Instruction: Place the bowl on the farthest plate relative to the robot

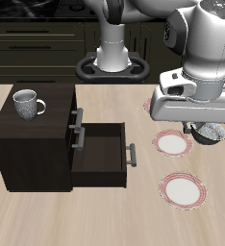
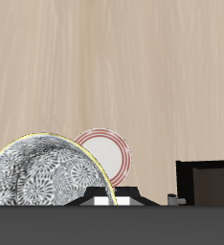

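My gripper (image 1: 205,129) is shut on the bowl (image 1: 212,133), grey-white with a dark speckled inside, and holds it above the table. In the wrist view the bowl (image 2: 45,173) fills the near field by the gripper (image 2: 114,197). A white plate with a pink-red striped rim (image 1: 172,144) lies just beside and below the held bowl. Another such plate (image 1: 183,189) lies nearer the table's front edge. One plate (image 2: 106,155) shows in the wrist view, past the bowl. A third plate is hidden behind my arm.
A dark cabinet (image 1: 33,144) stands on the table with its lower drawer (image 1: 103,156) pulled open toward the plates; the drawer's edge shows in the wrist view (image 2: 206,182). A grey-white handled mug (image 1: 28,103) stands on the cabinet's top.
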